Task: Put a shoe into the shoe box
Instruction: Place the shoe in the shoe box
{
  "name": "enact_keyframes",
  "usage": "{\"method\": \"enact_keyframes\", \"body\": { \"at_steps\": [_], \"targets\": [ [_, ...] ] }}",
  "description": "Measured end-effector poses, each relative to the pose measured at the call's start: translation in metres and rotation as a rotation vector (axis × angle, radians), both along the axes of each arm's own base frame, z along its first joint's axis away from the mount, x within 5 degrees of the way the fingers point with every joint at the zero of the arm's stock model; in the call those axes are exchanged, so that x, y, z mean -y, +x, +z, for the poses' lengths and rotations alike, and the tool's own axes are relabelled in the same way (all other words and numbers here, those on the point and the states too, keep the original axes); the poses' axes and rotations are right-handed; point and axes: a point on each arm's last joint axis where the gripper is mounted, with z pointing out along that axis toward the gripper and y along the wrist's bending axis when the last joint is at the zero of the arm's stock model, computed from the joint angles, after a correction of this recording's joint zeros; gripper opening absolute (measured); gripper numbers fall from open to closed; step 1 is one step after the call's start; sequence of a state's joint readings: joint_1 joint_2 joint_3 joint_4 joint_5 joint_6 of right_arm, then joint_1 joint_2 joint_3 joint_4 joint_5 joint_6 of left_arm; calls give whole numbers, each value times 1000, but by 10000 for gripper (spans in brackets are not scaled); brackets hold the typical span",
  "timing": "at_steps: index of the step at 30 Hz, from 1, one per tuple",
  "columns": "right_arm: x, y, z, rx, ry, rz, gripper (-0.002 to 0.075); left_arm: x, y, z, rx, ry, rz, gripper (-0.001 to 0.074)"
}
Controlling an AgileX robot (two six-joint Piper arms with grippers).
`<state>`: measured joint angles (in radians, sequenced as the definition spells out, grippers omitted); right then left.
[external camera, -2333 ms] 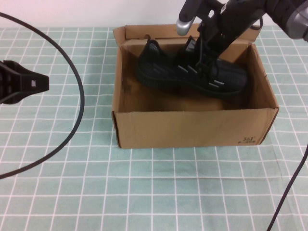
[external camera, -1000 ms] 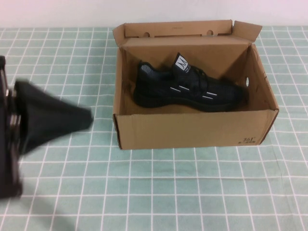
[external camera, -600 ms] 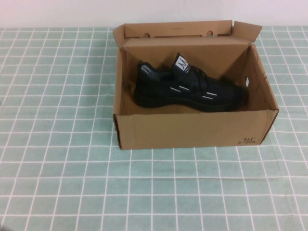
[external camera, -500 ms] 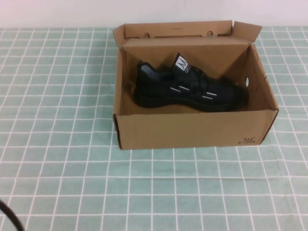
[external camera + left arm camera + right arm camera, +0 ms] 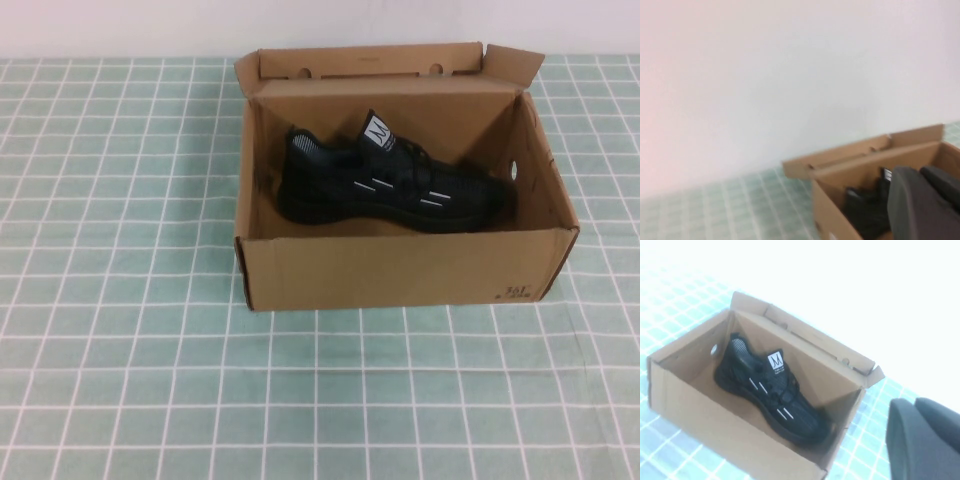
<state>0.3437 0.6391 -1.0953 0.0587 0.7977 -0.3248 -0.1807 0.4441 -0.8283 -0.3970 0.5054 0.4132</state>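
Observation:
The black knit shoe [image 5: 390,190] lies on its sole inside the open brown shoe box [image 5: 400,272], toe toward the right, its white-logo tongue tag up. The box lid [image 5: 370,62] stands flipped back. Neither arm shows in the high view. In the left wrist view my left gripper [image 5: 919,173] is shut with nothing in it, pulled back from the box [image 5: 826,216] and the shoe [image 5: 864,211]. In the right wrist view my right gripper [image 5: 913,404] is shut on nothing, raised off to one side of the box [image 5: 700,407] and the shoe [image 5: 771,390].
The box sits on a green-and-white checked tablecloth [image 5: 120,380] near the table's far edge, with a white wall behind it. Round holes pierce the box's side walls.
The right arm let go of the shoe and drew out of the high view; the shoe now rests flat in the box. The left arm and its cable also left that view.

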Motion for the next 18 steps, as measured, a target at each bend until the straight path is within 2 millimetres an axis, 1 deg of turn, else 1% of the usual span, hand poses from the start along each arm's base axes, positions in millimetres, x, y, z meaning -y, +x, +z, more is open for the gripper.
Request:
{"method": "enact_keyframes", "body": {
  "at_steps": [4, 7, 10, 12, 14, 18],
  "targets": [
    [4, -5, -61, 64, 61, -29, -6, 4, 8, -21, -81, -61, -31, -4],
    [5, -6, -105, 60, 121, -46, -6, 5, 10, -27, -103, -72, -34, -4],
    [6, -7, -136, 55, 142, -58, -7, 5, 11, -29, -105, -74, -34, -4],
    [6, -6, -148, 54, 145, -63, -8, 5, 11, -28, -101, -78, -32, -4],
    [6, -6, -154, 51, 145, -66, -8, 5, 11, -29, -101, -78, -32, -4],
    [6, -6, -155, 57, 149, -66, -8, 5, 11, -29, -102, -81, -32, -4]
  ]
}}
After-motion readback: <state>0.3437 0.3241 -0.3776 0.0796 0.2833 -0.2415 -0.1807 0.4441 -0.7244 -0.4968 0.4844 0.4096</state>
